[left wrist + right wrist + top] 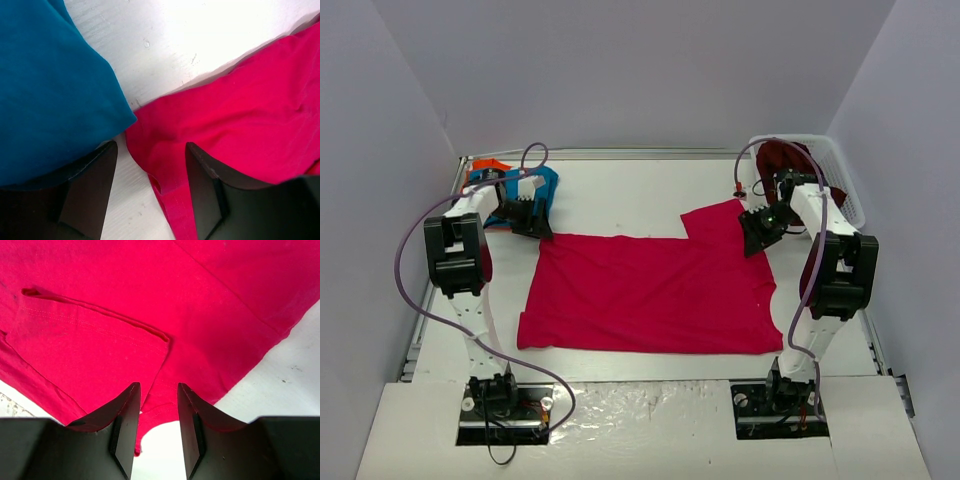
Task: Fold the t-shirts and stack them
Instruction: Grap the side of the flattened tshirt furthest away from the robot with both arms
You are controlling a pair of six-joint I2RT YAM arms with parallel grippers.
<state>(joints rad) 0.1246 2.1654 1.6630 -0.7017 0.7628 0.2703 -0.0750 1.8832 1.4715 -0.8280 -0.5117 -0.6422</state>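
A crimson-pink t-shirt [650, 290] lies spread flat in the middle of the table. My left gripper [532, 225] is down at its far left corner. In the left wrist view that gripper [151, 146] is open, and the shirt's hemmed corner [175, 200] lies between the fingers, with bare table beside it. My right gripper [760, 232] hovers above the shirt's far right part. It [159, 390] is open too, the sleeve's hem [160, 412] lying beyond the fingertips. A blue t-shirt [538, 184] and an orange one [486, 165] lie at the back left.
A white mesh basket [842, 180] stands at the back right with a dark maroon t-shirt [785, 158] in it. The blue t-shirt [50, 90] lies right beside the left finger [90, 185]. Grey walls close in the table on three sides.
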